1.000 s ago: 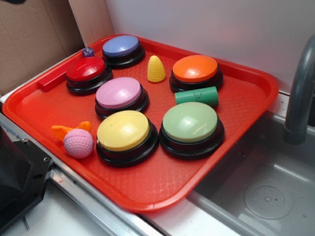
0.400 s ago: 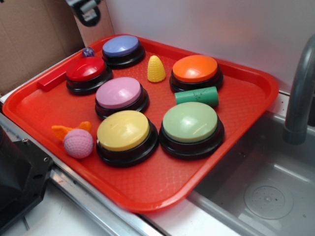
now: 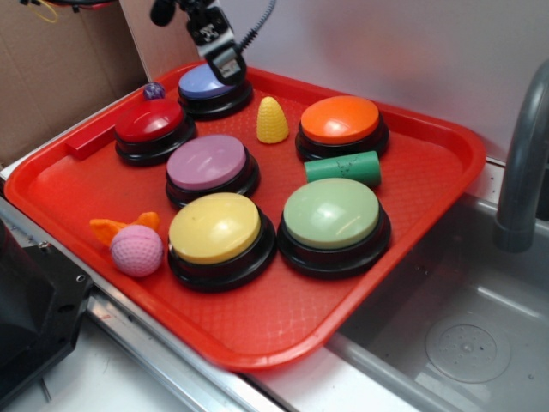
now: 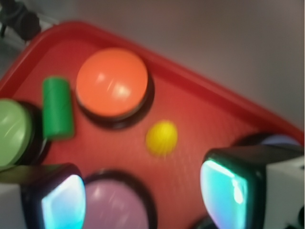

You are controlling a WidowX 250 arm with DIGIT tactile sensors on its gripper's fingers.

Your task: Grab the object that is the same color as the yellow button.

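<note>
Exterior view looks obliquely down across the whole red tray [image 3: 412, 283]; blurred wrist view looks closely down, sharing its far end.

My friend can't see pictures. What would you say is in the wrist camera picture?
A small yellow corn toy sits on a red tray, seen blurry from above between the two fingers of the open gripper. Around it are an orange button, a green cylinder and a pink button.
</note>
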